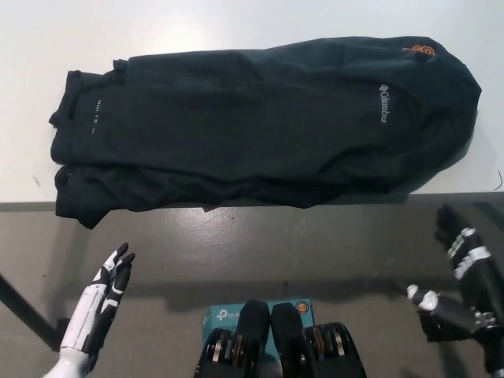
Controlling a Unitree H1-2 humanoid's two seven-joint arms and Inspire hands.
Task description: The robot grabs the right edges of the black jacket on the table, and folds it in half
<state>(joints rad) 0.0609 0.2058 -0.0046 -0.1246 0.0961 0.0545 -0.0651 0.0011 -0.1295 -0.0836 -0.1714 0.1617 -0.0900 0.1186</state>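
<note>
both our hands, white left hand (pixel 101 303) and black right hand (pixel 465 283), hung open and empty below the black jacket (pixel 268 122) on the table (pixel 236 24).

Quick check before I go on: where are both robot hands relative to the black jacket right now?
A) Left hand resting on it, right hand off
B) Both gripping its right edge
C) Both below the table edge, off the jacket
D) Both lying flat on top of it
C: the white left hand and the black right hand both sit below the table edge, clear of the black jacket.
</note>
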